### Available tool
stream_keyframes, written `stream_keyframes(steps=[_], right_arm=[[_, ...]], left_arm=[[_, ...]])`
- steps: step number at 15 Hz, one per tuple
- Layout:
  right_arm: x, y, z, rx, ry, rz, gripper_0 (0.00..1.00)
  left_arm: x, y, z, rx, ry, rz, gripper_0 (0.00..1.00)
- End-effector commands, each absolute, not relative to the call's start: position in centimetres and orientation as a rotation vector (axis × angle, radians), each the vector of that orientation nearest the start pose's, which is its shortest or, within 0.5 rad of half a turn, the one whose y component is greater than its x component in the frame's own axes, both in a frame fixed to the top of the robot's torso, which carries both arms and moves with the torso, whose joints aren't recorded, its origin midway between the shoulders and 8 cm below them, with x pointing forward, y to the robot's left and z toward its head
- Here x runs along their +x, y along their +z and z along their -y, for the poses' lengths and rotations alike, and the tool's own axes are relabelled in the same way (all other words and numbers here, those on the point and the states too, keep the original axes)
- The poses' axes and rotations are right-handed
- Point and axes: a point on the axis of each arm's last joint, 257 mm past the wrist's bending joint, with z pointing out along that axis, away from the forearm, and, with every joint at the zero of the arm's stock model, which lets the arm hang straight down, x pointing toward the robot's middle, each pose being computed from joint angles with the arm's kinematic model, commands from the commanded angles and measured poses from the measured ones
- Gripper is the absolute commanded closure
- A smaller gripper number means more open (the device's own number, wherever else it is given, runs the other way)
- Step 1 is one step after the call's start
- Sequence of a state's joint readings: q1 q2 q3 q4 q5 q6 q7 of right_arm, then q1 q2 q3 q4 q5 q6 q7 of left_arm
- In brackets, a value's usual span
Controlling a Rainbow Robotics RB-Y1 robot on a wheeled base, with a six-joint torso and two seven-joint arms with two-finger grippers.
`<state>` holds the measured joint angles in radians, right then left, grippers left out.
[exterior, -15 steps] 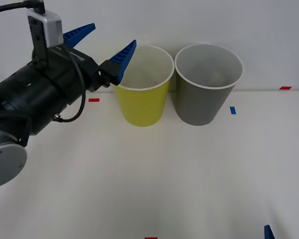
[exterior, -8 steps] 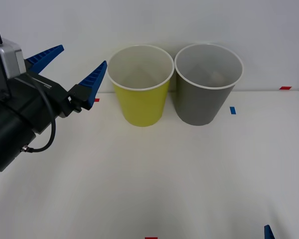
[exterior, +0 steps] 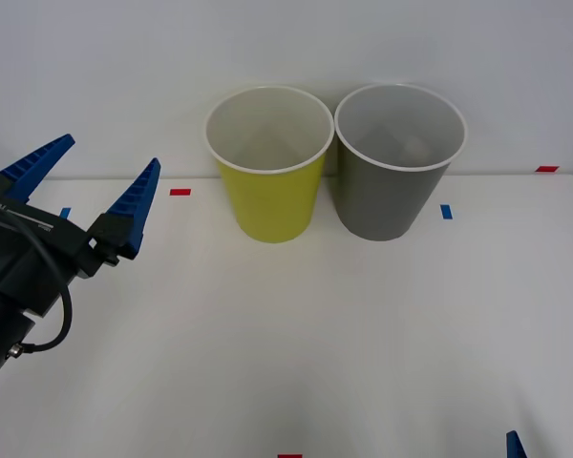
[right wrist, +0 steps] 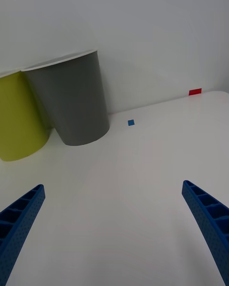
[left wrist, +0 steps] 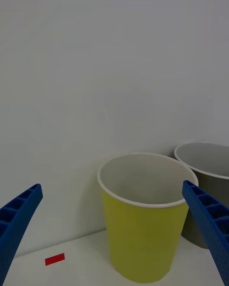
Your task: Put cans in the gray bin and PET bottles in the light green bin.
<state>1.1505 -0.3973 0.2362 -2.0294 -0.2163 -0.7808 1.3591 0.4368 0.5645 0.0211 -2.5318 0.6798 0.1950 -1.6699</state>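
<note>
A white table (exterior: 363,324) is stretching out before a plain white wall, dotted with small red and blue tape marks. In the front view, the light green bin (exterior: 270,167) is standing upright at about twelve o'clock on the far side of the table, and the gray bin (exterior: 397,162) is standing just beside it toward one o'clock, their white rims close to touching. The left gripper (exterior: 88,181) is hanging at nine o'clock, well apart from both bins, its blue ribbed fingers (exterior: 134,205) spreading wide with nothing between them. A blue tip of the right gripper (exterior: 514,445) is poking in at five o'clock, at the table's near edge.

In the right wrist view, the right gripper (right wrist: 114,233) is hovering low over bare table, its two fingers (right wrist: 207,226) splaying apart and holding nothing; the gray bin (right wrist: 74,100) and light green bin (right wrist: 19,119) are standing ahead of it.

In the left wrist view, the left gripper (left wrist: 114,233) is facing the light green bin (left wrist: 143,233), fingers (left wrist: 16,219) released and empty; the bin's pale inside is showing, with the gray bin (left wrist: 207,171) behind it. No can is visible from these angles.
</note>
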Motion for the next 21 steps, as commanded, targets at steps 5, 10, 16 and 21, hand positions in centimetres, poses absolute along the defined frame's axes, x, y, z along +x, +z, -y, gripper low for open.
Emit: stream_keyframes(steps=[5,10,16,21], right_arm=[[18.9,-22.7,28.0,0.172,0.176,-1.505,0.0],[18.9,-22.7,28.0,0.172,0.176,-1.505,0.0],[18.9,-22.7,28.0,0.172,0.176,-1.505,0.0],[18.9,-22.7,28.0,0.172,0.176,-1.505,0.0]], left_arm=[[35.3,-8.4,-24.8,0.194,-0.145,-1.357,0.0],[31.5,-12.5,-28.1,0.145,-0.063,-1.317,0.0],[26.1,-18.8,-30.0,0.177,0.022,-1.39,0.0],[22.8,-21.5,-30.3,0.141,0.088,-1.471,0.0]])
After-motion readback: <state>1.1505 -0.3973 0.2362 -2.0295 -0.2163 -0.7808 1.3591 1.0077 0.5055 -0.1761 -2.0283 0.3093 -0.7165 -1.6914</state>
